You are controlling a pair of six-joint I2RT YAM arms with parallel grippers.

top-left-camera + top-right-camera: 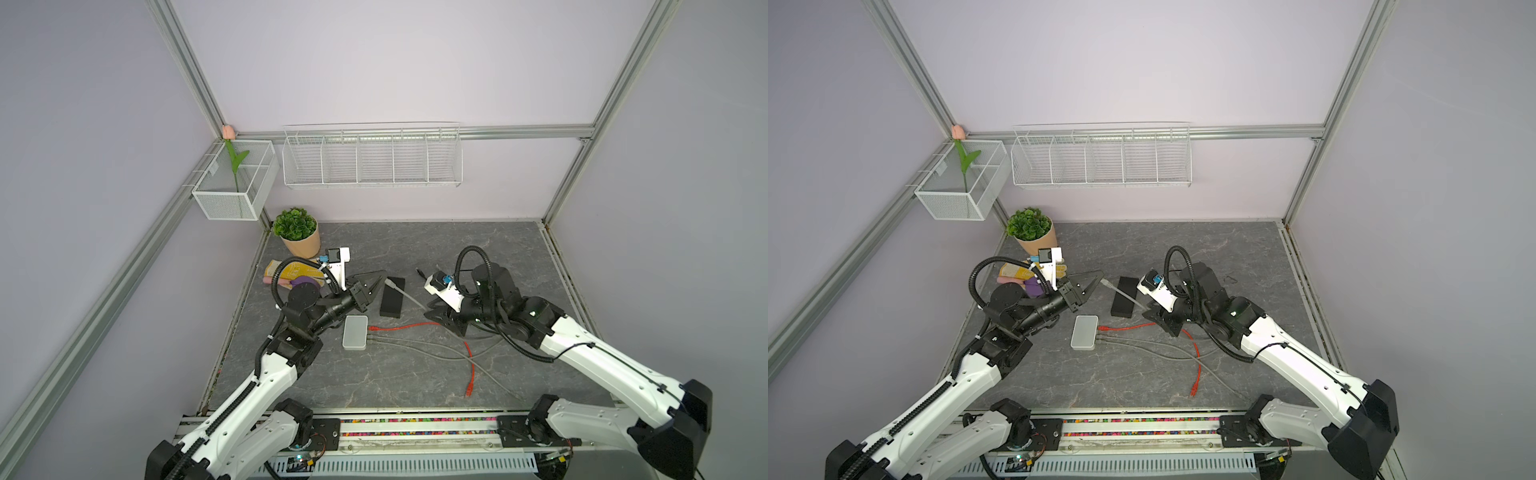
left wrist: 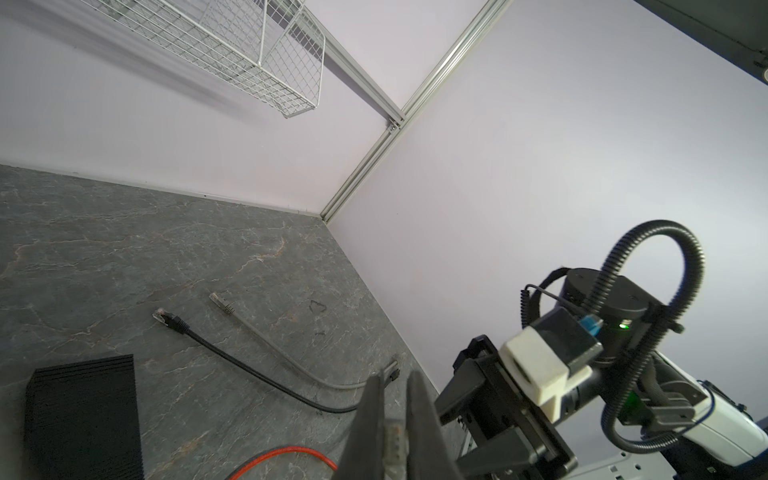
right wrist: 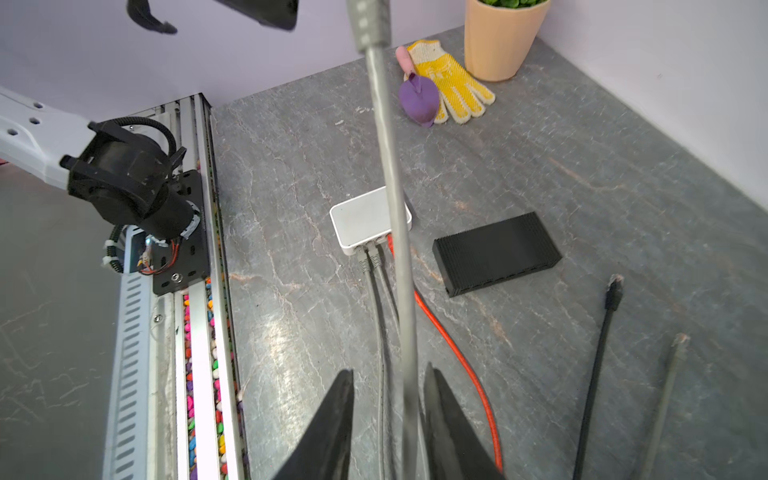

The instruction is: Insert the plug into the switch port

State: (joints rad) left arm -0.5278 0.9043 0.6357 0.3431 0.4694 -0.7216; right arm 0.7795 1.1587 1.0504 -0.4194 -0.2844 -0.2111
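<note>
My left gripper (image 1: 382, 279) (image 1: 1099, 279) (image 2: 395, 374) is shut on the plug (image 2: 392, 440) of a grey cable (image 1: 409, 297) (image 3: 390, 166), held above the table. The cable runs taut to my right gripper (image 1: 430, 313) (image 3: 388, 370), whose jaws stand open around it; the cable lies close to one finger. A white switch (image 1: 355, 331) (image 3: 365, 220) lies below the left gripper with a red and two grey cables plugged in. A black switch (image 1: 392, 301) (image 3: 494, 253) lies flat under the raised cable, its ports empty.
A red cable (image 1: 467, 353) and grey cables trail over the table's front. Loose black (image 3: 614, 291) and grey (image 3: 681, 340) cable ends lie to the right. A plant pot (image 1: 301, 245), yellow glove (image 3: 453, 87) and purple trowel (image 3: 417, 99) sit at the back left.
</note>
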